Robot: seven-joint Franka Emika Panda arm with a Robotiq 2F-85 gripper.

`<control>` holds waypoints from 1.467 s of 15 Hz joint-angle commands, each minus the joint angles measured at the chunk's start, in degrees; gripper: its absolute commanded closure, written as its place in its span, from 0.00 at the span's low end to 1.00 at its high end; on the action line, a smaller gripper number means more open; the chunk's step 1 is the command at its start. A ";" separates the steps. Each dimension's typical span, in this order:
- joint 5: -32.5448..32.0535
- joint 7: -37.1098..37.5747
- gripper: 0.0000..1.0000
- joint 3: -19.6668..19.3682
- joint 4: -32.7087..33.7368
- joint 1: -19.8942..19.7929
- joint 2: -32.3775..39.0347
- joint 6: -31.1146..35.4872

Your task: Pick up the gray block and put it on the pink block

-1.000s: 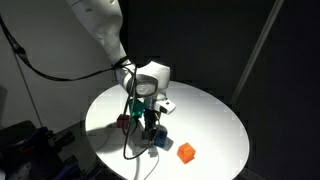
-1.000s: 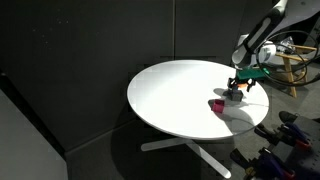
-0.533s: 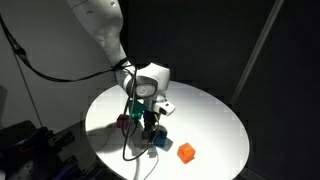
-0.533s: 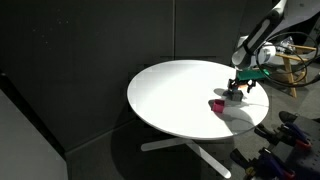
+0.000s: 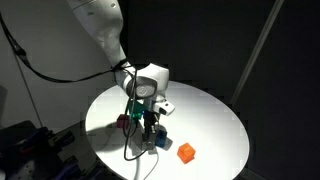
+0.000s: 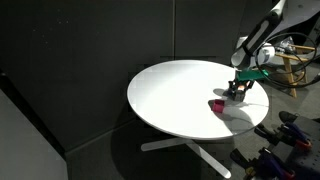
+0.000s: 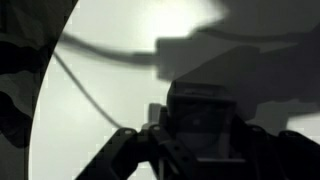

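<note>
The gray block (image 7: 200, 118) fills the gap between my fingers in the wrist view, dark in shadow. My gripper (image 5: 150, 129) stands low over the round white table (image 5: 215, 120), pointing down, closing on the gray block. The pink block (image 5: 122, 121) rests on the table just beside the gripper, also visible in an exterior view as a pink cube (image 6: 217, 104) next to the gripper (image 6: 238, 93). From outside, the fingers mostly hide the gray block.
A blue cube (image 5: 160, 143) lies right by the gripper and an orange cube (image 5: 186, 153) a little further along, both near the table's edge. A black cable (image 7: 100, 50) trails across the table. A chair (image 6: 295, 65) stands beyond the table.
The fingers are drawing in on the gray block; they stood wide around it before. The arm and the other cubes have not moved.
</note>
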 commanded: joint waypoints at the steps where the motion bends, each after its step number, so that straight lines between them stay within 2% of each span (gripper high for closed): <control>1: -1.37 -1.67 0.70 -0.69 -0.51 0.37 -1.43 0.09; 11: -4.27 -6.39 0.73 -0.40 -3.99 0.50 -9.72 -3.28; 17: -4.16 -11.99 0.73 2.07 -4.71 0.54 -15.29 -6.21; 22: -6.45 -14.90 0.73 4.16 -5.18 2.11 -17.84 -6.00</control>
